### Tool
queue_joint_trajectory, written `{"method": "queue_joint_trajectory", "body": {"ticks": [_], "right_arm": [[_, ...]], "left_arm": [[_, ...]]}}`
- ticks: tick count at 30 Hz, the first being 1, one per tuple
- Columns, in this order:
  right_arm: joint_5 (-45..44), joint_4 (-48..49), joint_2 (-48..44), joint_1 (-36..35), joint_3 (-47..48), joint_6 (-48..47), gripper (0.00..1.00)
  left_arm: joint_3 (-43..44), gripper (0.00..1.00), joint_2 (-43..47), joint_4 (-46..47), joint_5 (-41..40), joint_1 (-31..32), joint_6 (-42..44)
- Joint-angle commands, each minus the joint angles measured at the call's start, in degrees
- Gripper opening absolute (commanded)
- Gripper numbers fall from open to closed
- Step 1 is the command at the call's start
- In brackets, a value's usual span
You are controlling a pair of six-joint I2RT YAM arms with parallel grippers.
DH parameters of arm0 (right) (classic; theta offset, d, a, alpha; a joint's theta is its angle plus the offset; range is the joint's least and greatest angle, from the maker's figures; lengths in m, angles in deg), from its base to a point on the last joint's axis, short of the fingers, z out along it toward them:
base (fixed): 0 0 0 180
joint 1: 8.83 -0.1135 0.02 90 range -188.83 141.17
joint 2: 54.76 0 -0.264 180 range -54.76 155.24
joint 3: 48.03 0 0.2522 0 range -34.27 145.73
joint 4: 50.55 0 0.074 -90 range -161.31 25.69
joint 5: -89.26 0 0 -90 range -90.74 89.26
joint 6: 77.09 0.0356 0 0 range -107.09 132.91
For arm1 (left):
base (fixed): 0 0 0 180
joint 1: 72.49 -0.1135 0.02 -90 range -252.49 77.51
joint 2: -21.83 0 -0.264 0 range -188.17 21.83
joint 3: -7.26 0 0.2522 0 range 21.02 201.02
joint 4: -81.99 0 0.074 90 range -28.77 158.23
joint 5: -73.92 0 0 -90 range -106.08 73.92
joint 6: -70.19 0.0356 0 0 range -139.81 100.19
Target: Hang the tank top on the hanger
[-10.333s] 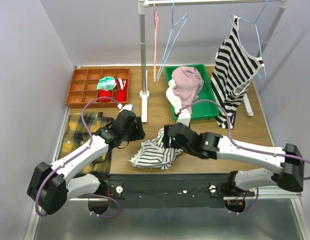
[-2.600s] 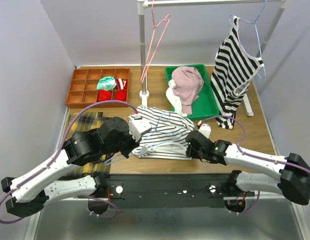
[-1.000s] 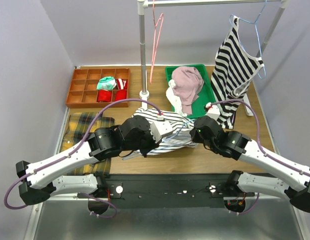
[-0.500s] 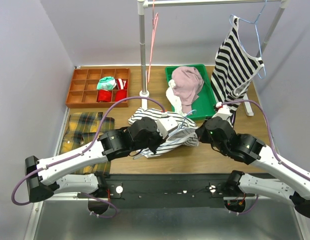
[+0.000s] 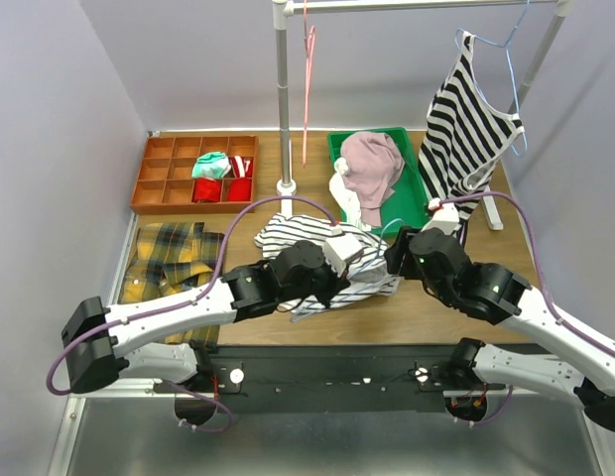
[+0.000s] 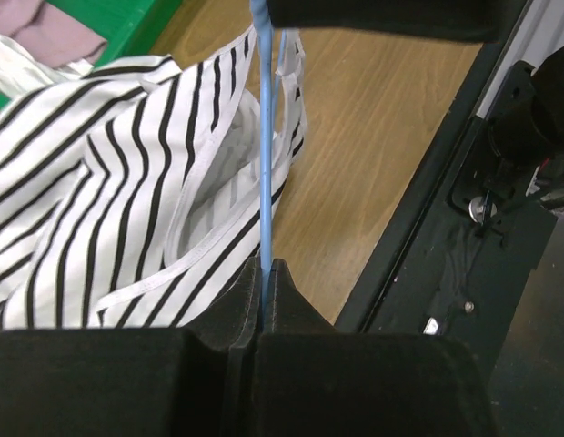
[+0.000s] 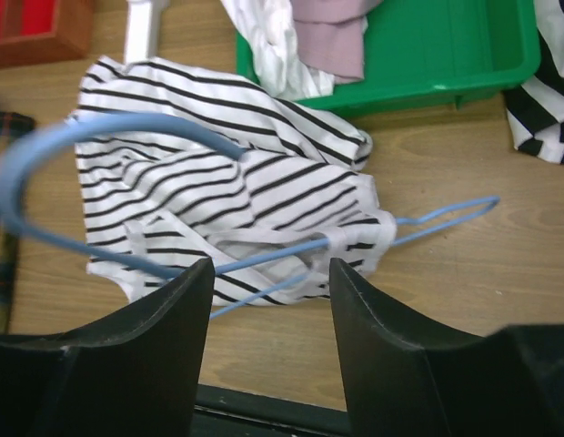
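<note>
We find the left gripper point(image 6: 264, 289) clamped on the hanger point(image 6: 263, 164). The right gripper point(image 7: 271, 273) stands wide and empty above the tank top point(image 7: 191, 173), which lies bunched on the table point(image 7: 446, 273) near the tray point(image 7: 428, 55).

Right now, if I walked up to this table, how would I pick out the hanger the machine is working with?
Start at the green tray at the back of the wooden table; just in front of it lies a finely striped tank top. The hanger is the thin light-blue wire threaded through it, unlike the pink-red hanger hanging on the rail above.
</note>
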Motion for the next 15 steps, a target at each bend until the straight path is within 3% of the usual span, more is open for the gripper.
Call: {"method": "queue_joint_trajectory", "body": {"ticks": [1, 9, 15], "right_arm": [[2.4, 6.7, -3.9, 0.0, -0.4, -7.0, 0.63], [5.3, 19.4, -0.8, 0.1, -4.4, -12.7, 0.63], [2.9, 21.6, 5.2, 0.1, -5.7, -11.9, 0.54]], "left_arm": [[-2.5, 0.00, -3.2, 13.9, -2.2, 0.2, -4.6], [-1.0, 0.00, -8.8, 16.3, -0.1, -0.5, -4.3], [-0.4, 0.00, -8.7, 16.0, 0.6, -0.8, -3.9]]}}
